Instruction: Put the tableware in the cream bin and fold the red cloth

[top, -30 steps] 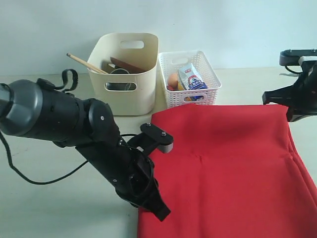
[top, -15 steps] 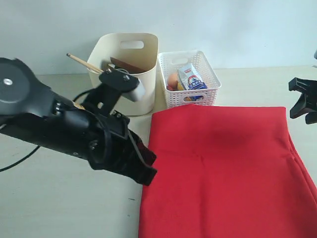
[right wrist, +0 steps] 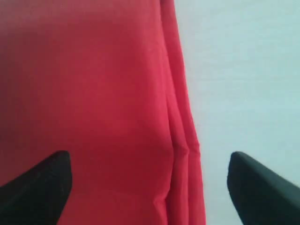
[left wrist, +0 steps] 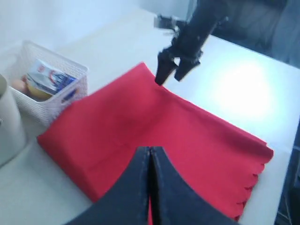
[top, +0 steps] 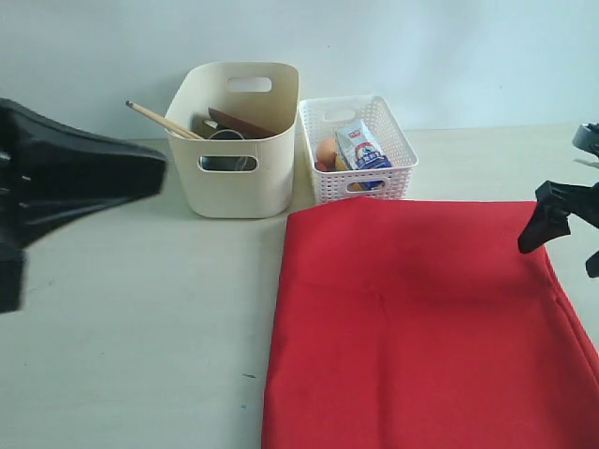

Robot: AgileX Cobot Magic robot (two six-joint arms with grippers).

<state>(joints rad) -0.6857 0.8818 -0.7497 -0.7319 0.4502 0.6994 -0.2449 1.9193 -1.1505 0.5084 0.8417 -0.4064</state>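
We log the red cloth (top: 421, 318) lying folded on the desk (top: 140, 309), in front and to the right of the cream bin (top: 239, 178). The tableware (top: 229, 126) sits inside that bin. Left tool (left wrist: 150, 152): jaws pressed together, empty. Right tool (right wrist: 147, 157): jaws wide, above the cloth edge farthest from the bin.

Soft even light; glare on the table (left wrist: 243, 89); motion-blurred left arm (top: 75, 178).

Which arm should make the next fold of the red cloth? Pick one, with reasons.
Right, probably: the right gripper is open at the red cloth's layered edge, while the left gripper is shut and well away off the cloth's other side.
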